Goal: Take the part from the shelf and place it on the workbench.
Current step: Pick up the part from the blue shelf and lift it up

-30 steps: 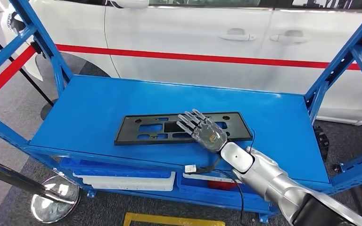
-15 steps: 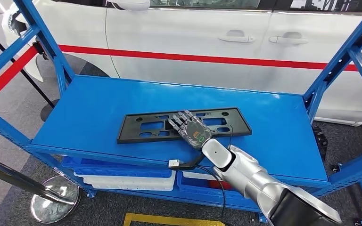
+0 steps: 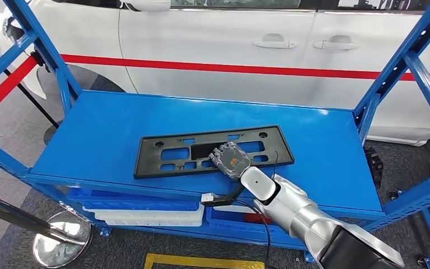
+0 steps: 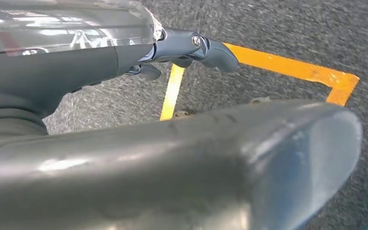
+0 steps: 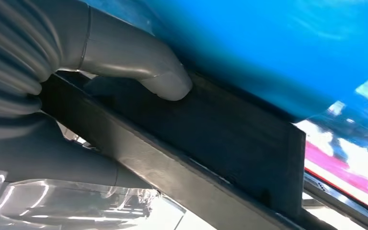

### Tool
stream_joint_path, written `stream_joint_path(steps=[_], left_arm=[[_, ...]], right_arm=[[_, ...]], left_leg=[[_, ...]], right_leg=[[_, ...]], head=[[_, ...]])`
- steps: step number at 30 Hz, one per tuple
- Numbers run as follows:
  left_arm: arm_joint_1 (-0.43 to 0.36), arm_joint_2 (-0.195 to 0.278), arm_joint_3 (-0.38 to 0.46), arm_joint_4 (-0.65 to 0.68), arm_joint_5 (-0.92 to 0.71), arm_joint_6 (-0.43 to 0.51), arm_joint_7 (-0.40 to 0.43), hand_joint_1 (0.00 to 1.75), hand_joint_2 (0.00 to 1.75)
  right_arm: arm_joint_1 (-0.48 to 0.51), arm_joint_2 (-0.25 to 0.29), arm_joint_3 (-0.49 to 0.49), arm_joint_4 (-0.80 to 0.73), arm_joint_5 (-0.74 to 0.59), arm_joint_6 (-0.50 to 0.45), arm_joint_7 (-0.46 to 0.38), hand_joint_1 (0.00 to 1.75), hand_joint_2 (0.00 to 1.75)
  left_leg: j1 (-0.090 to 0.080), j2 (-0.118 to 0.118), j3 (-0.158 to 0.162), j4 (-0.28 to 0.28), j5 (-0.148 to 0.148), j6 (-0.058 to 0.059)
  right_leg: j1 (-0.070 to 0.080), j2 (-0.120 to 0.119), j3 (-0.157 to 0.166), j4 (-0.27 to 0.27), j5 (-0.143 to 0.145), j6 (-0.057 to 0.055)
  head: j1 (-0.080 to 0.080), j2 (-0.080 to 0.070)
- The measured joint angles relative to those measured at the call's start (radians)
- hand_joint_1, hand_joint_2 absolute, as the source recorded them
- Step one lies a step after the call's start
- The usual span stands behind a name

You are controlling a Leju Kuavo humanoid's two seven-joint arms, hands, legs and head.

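Right hand (image 3: 230, 159) has come down from hovering with spread fingers a second ago and now curls over the near long edge of the part (image 3: 173, 154), the thumb (image 5: 165, 79) pressed on its dark face, so the grip looks made or nearly made; lifting seems next. The part, a flat black plate frame, lies on the blue shelf (image 3: 106, 129), a bit right of centre, not yet lifted. Left hand (image 4: 124, 148) hangs over the floor; fingers look loosely apart, holding nothing. Count: one part, one shelf deck, two bins (image 3: 145, 216) beneath it, one white car (image 3: 218, 39) behind.
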Motion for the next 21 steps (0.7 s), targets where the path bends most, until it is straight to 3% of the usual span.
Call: stream_joint_path(steps=[4, 6, 8, 9, 10, 11, 13, 14, 16, 19, 21], left_arm=[[-0.001, 0.000, 0.000, 0.000, 0.000, 0.000, 0.000, 0.00, 0.00], [-0.003, 0.000, -0.001, 0.000, 0.000, -0.001, -0.001, 0.00, 0.00], [-0.003, 0.001, -0.001, 0.000, 0.002, -0.003, -0.007, 0.00, 0.87], [-0.003, 0.001, -0.001, 0.000, 0.002, -0.005, -0.014, 0.00, 1.31], [-0.002, 0.001, -0.001, 0.000, 0.003, -0.008, -0.025, 0.00, 1.75], [-0.002, 0.001, -0.002, 0.000, 0.002, -0.012, -0.041, 0.00, 1.75], [-0.002, 0.000, -0.004, 0.000, -0.001, -0.020, -0.074, 0.00, 1.75], [-0.002, 0.000, -0.005, 0.000, -0.002, -0.022, -0.088, 0.00, 1.75], [-0.003, 0.000, -0.005, 0.000, 0.000, -0.024, -0.103, 0.00, 1.75], [-0.001, 0.001, -0.005, 0.000, 0.007, -0.030, -0.110, 0.00, 1.75], [-0.002, 0.002, -0.004, 0.000, 0.012, -0.037, -0.111, 0.00, 1.75]], right_arm=[[-0.001, 0.000, -0.007, 0.001, 0.000, 0.001, 0.001, 1.75, 1.75], [-0.001, 0.000, -0.012, 0.003, -0.001, 0.002, 0.002, 1.75, 1.75], [0.001, 0.000, -0.014, 0.006, -0.001, 0.002, 0.002, 1.75, 1.75], [0.001, 0.000, -0.015, 0.008, -0.001, 0.001, 0.001, 1.75, 1.75], [0.002, 0.000, -0.016, 0.008, -0.002, 0.000, -0.001, 1.75, 1.75], [0.001, 0.000, -0.018, 0.008, -0.005, -0.001, -0.005, 1.75, 1.75], [0.001, 0.000, -0.026, 0.007, -0.024, -0.007, -0.023, 1.75, 1.75], [0.001, 0.000, -0.032, 0.004, -0.047, -0.013, -0.041, 1.75, 1.75], [0.007, 0.001, -0.057, -0.014, -0.143, -0.019, -0.110, 1.75, 1.75], [0.042, -0.014, -0.134, -0.101, -0.444, 0.016, -0.313, 1.75, 1.75], [0.073, -0.054, -0.198, -0.222, -0.710, 0.087, -0.461, 1.75, 1.75]], left_leg=[[-0.001, 0.004, 0.006, -0.016, 0.007, 0.031], [0.003, 0.005, 0.007, -0.024, 0.014, 0.042], [0.002, 0.005, 0.003, -0.023, 0.016, 0.045], [0.002, 0.004, 0.001, -0.022, 0.016, 0.045], [0.002, 0.004, 0.001, -0.020, 0.015, 0.045], [0.002, 0.003, 0.001, -0.017, 0.014, 0.044], [0.001, 0.002, 0.002, -0.011, 0.009, 0.039], [-0.001, 0.001, 0.000, -0.006, 0.007, 0.035], [-0.005, 0.001, -0.007, -0.001, 0.006, 0.024], [-0.002, 0.002, -0.013, 0.005, 0.001, 0.008], [0.002, 0.004, -0.039, 0.071, -0.043, -0.004]], right_leg=[[-0.002, 0.005, -0.005, 0.011, -0.011, 0.022], [-0.005, 0.007, -0.043, 0.094, -0.063, 0.026], [-0.006, 0.008, -0.105, 0.228, -0.124, 0.029], [-0.007, 0.008, -0.127, 0.274, -0.135, 0.030], [-0.007, 0.008, -0.132, 0.285, -0.126, 0.030], [-0.008, 0.007, -0.118, 0.256, -0.099, 0.030], [-0.009, 0.002, -0.056, 0.127, -0.030, 0.023], [-0.007, -0.001, -0.030, 0.067, -0.010, 0.020], [-0.001, -0.005, -0.011, 0.016, -0.006, 0.014], [-0.001, -0.005, -0.011, 0.007, -0.002, 0.002], [-0.005, -0.009, -0.006, 0.000, 0.002, -0.009]], head=[[0.000, 0.000], [0.000, 0.000], [0.000, 0.000], [0.000, 0.000], [0.000, 0.000], [0.000, 0.000], [0.000, 0.000], [0.000, 0.000], [0.000, 0.000], [0.000, 0.000], [0.000, 0.000]])
